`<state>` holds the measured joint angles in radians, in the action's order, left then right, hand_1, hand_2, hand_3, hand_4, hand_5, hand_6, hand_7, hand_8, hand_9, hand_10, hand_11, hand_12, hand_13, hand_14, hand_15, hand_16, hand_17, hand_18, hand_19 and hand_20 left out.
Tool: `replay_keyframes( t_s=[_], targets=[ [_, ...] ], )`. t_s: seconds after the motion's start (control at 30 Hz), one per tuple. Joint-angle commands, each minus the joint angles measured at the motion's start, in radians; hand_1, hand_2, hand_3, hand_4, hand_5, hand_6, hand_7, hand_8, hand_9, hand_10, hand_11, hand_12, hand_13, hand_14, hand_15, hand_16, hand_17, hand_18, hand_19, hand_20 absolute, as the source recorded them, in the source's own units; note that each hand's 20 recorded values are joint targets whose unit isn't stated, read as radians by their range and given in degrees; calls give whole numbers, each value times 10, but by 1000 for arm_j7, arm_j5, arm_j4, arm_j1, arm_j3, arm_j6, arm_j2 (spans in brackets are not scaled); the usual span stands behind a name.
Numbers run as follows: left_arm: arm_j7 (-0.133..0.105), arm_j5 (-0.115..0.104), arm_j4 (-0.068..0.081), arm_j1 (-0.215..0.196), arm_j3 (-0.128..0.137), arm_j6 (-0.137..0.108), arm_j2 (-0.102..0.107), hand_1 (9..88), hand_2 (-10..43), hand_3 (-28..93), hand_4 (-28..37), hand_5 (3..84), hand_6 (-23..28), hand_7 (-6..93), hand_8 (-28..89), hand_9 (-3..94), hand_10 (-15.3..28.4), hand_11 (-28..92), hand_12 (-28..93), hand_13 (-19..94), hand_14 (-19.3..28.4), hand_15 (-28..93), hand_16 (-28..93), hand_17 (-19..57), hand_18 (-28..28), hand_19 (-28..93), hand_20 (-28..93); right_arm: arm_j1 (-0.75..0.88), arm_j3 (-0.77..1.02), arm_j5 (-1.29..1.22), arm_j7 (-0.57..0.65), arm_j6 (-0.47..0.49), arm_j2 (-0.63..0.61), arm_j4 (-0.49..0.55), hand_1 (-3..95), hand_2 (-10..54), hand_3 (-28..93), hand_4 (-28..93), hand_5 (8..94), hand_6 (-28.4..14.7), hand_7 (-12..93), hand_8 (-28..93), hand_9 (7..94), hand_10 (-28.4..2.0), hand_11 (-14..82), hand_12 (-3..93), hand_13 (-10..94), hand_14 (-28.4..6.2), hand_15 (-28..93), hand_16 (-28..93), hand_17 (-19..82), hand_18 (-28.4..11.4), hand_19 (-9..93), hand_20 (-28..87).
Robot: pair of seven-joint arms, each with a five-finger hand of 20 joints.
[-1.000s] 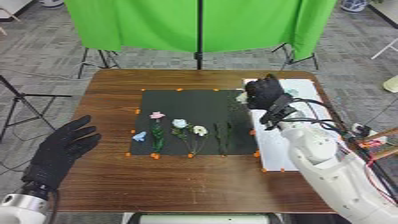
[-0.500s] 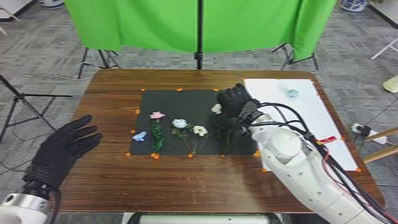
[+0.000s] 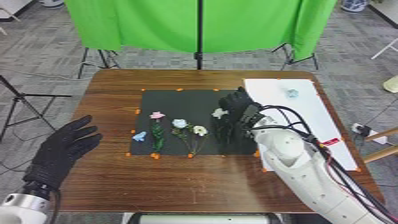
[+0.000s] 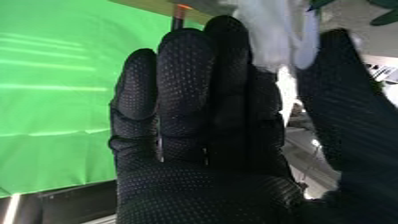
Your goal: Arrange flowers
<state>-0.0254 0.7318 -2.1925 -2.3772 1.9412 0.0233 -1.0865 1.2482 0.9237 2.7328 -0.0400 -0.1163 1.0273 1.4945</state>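
Observation:
In the head view my right hand [image 3: 235,106] is over the right part of the black mat [image 3: 191,98], with a white flower [image 3: 219,113] at its left side. In the right wrist view the hand [image 4: 187,120] is opening to let go of the white flower [image 4: 271,32]. On the mat lie a pink flower [image 3: 157,115] with a leafy stem, a light blue one [image 3: 139,136], a bluish-white one [image 3: 179,123] and a cream one [image 3: 200,130]. My left hand [image 3: 62,147] stays open left of the mat.
Right of the mat lies a white board [image 3: 306,110] with a small pale blue flower [image 3: 292,93] near its far end. Orange markers line the mat and board. A green cloth [image 3: 142,25] hangs behind the brown table [image 3: 178,185].
My right hand has moved left from the white board's edge onto the mat and a little nearer the robot, the white flower moving with it. The left hand has kept still.

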Motion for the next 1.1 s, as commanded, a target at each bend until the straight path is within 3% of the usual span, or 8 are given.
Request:
replay_keyframes(
  t_s=[0.03, 0.17, 0.3, 0.43, 0.53, 0.63, 0.87, 1.1],
  targets=[
    [15, 4, 8, -7, 2, 7, -5, 269, 1, 721, -233, 351, 27, 278, -132, 307, 130, 318, 144, 260, 152, 445, -10, -51, 226, 502, 87, 42, 65, -80, 20, 15, -29, 76, 216, -95, 886, -283, 550, 11, 397, -242, 593, -82, 483, 285, 651, -45, 663, 232, 250, -178, 725, 426],
    [15, 4, 7, -9, 6, 8, -4, 269, 1, 721, -233, 351, 26, 279, -132, 307, 130, 319, 144, 260, 152, 445, -10, -51, 226, 502, 88, 80, 151, -175, 20, 75, -39, 138, 137, -95, 877, -282, 466, -27, 354, -213, 488, -115, 487, 269, 578, -68, 696, 212, 222, -201, 719, 439],
    [12, 4, 8, -7, 6, 7, -3, 269, 1, 721, -233, 352, 27, 278, -132, 307, 130, 319, 144, 259, 152, 445, -10, -51, 226, 501, 87, 67, 214, -308, 84, 145, -65, 159, 62, -68, 858, -267, 353, -59, 284, -168, 370, -135, 371, 246, 478, -98, 625, 170, 177, -229, 676, 443],
    [13, 3, 8, -9, 8, 10, -2, 269, 1, 721, -233, 351, 27, 278, -132, 307, 130, 319, 144, 259, 152, 445, -10, -51, 225, 501, 87, -2, 226, -274, 188, 173, -92, 59, 20, 39, 847, -227, 278, -63, 192, -117, 280, -134, 164, 260, 288, -131, 271, 226, 101, -233, 524, 323],
    [14, 3, 10, -6, 5, 10, -2, 269, 1, 721, -233, 351, 26, 278, -132, 307, 130, 319, 144, 259, 152, 445, -10, -51, 225, 502, 88, -42, 199, -305, 220, 108, -121, -47, 71, 46, 883, -222, 234, -64, 166, -107, 215, -117, 94, 270, 194, -136, 48, 336, 25, -231, 449, 222],
    [9, 3, 10, -8, 5, 7, -3, 269, 2, 720, -233, 351, 26, 278, -132, 308, 130, 319, 144, 260, 152, 444, -10, -51, 225, 502, 88, -55, 198, -257, 206, 115, -121, -118, 131, 29, 914, -234, 215, -58, 190, -121, 190, -97, 69, 266, 175, -135, -30, 369, -9, -237, 437, 175],
    [11, 3, 8, -11, 8, 4, -12, 268, 1, 722, -232, 352, 27, 278, -132, 308, 130, 319, 144, 260, 152, 445, -10, -51, 225, 502, 88, -24, 249, -268, 222, 177, -87, -162, 235, -64, 911, -281, 217, -46, 274, -175, 197, -91, 127, 240, 215, -114, 40, 341, 42, -220, 463, 136],
    [8, 3, 8, -9, 2, 0, -11, 269, 1, 721, -234, 351, 27, 279, -132, 307, 130, 319, 144, 260, 152, 445, -9, -50, 225, 501, 88, -53, 258, -329, 271, 266, -71, -193, 291, -81, 894, -283, 243, -46, 336, -221, 251, -107, 277, 202, 351, -85, 221, 203, 153, -202, 526, 134]
  ],
)
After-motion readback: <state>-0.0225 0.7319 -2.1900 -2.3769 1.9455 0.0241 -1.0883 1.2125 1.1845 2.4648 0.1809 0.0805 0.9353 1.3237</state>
